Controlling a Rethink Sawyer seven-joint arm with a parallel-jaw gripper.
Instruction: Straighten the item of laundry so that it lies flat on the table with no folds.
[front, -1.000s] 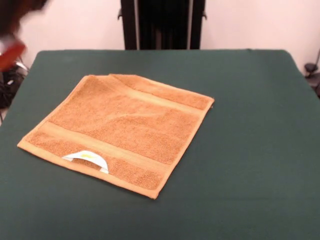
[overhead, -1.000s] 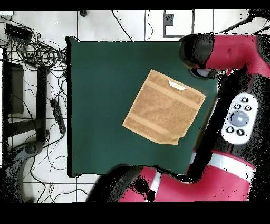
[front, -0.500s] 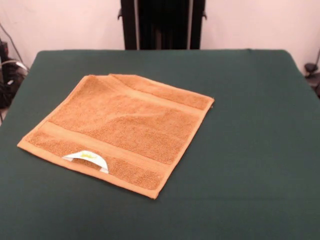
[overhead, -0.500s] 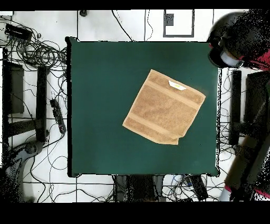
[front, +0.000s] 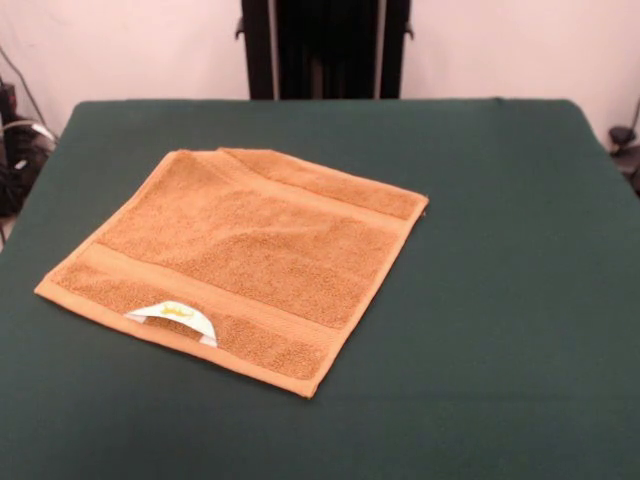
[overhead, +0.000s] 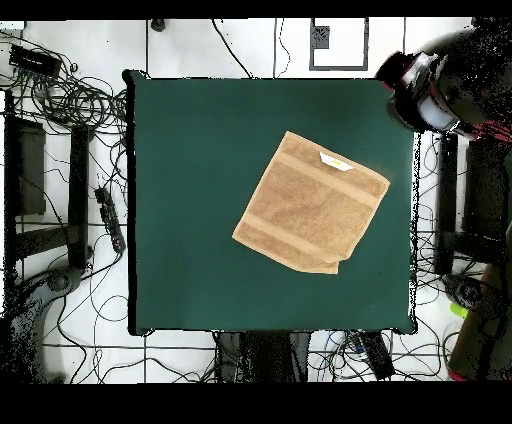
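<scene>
The item of laundry (front: 240, 255), an orange-tan towel, lies spread on the dark green table (front: 500, 250), left of centre. Its white tag (front: 172, 315) sits at the near edge, curled up. Two flat bands cross it. The far left corner (front: 225, 156) looks slightly doubled over. From above, the towel (overhead: 312, 203) lies turned at an angle on the table's (overhead: 190, 180) right half, tag (overhead: 335, 161) towards the top. The gripper's end of the arm (overhead: 428, 88) hangs beyond the table's upper right corner, well apart from the towel.
In the overhead view, tangled cables (overhead: 70, 100) and a black frame (overhead: 30, 190) lie on the floor left of the table. A black stand (overhead: 446, 200) runs along its right side.
The red arm, which covered the table's right and bottom sides a second ago, has swung off it to the upper right corner. The towel has not moved.
</scene>
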